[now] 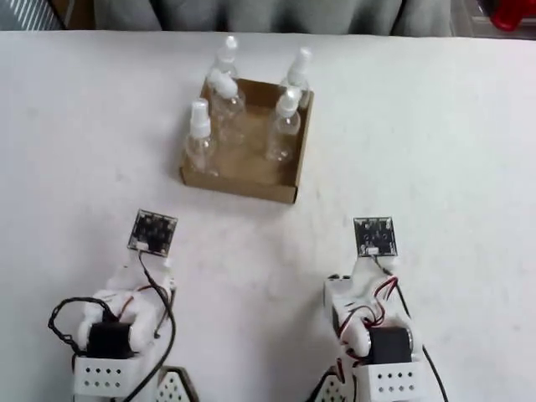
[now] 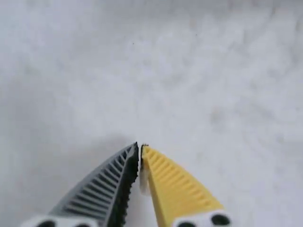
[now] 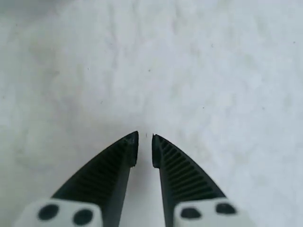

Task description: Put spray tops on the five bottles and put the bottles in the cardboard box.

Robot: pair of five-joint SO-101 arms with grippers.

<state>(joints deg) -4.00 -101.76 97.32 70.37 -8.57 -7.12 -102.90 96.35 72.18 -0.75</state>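
The cardboard box stands on the white table at the back middle. Several clear bottles with white spray tops stand upright inside it, among them one at the near left corner, one behind it and one on the right side. Both arms are folded back at the table's front edge, well short of the box: the left arm and the right arm. My left gripper is shut and holds nothing, hovering over bare table. My right gripper is likewise shut and holds nothing, its tips a sliver apart.
The white table stretches wide on both sides of the box and between the box and the arms. Grey fabric and a red object lie beyond the far edge.
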